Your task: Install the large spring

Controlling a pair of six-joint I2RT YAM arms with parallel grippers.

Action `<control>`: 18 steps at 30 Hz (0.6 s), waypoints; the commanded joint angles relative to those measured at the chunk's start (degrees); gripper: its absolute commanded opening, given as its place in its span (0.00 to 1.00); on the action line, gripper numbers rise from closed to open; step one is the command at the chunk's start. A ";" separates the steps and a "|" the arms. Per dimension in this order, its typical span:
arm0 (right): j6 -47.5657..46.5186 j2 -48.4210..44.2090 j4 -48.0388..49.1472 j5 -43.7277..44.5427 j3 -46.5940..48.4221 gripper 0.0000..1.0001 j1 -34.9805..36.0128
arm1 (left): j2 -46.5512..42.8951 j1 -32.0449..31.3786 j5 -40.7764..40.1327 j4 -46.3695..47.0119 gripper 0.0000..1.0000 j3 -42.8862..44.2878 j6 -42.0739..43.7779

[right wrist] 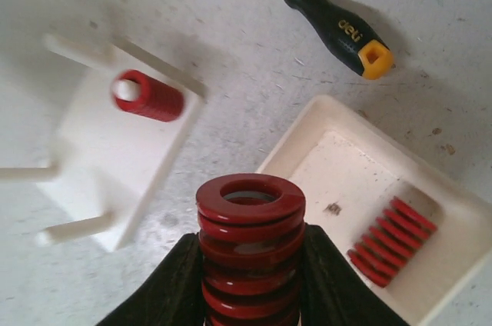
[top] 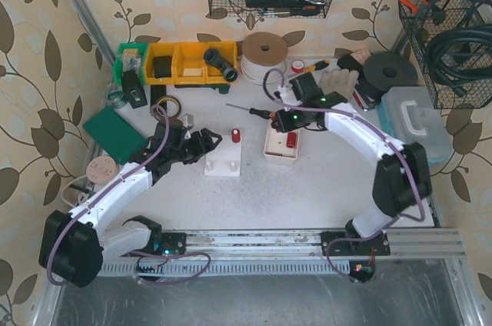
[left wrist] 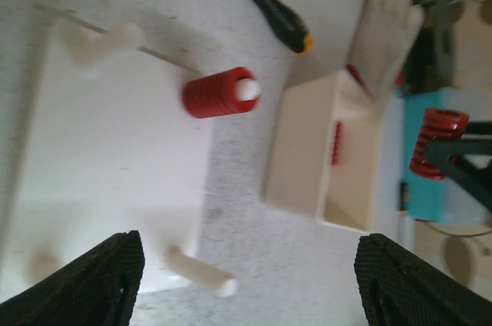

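The large spring is clear of the surface, pinched between the 2 fingers of the right end effector. Its long axis runs upright along those fingers, and its open bore faces the wrist camera. It hangs over the edge of the tray, where 2 springs lie flat. The white peg plate lies to the spring's left in the right wrist view, toward the left arm, past a strip of bare surface. A fitted spring already sits on 1 corner peg, and a bare peg stands near another corner. The pegs appear to stand upright, so the spring's axis looks roughly matched to them. The coming move is probably a handover of the spring to the left end effector. I cannot tell which peg suits the large spring. The left end effector is spread wide and empty just over the plate's edge. It is nearer the plate, but the right arm has the spring.
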 commanded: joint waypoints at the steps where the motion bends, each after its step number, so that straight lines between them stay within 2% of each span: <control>1: 6.96 -8.73 8.02 -12.01 -4.82 0.00 -1.54 | 0.70 0.62 10.14 13.32 0.78 2.35 -10.90; 4: 3.51 -11.43 11.05 -21.54 -7.49 0.00 -1.57 | 2.40 0.58 14.92 18.65 0.79 5.44 -15.57; 6: 0.44 -12.24 10.96 -24.44 -8.29 0.00 -1.41 | 4.39 0.54 18.50 17.42 0.79 9.49 -15.95; 9: -6.85 -16.76 12.24 -20.24 -11.89 0.00 -0.47 | 8.77 0.53 25.45 12.35 0.78 16.27 -14.77; 13: -15.62 -25.90 19.98 -16.69 -19.87 0.00 -0.27 | 12.40 -0.13 32.19 6.81 0.77 21.55 -13.18; 18: -21.10 -28.58 18.43 -19.58 -20.09 0.00 -0.25 | 15.12 -4.14 35.38 -6.23 0.76 27.36 -5.05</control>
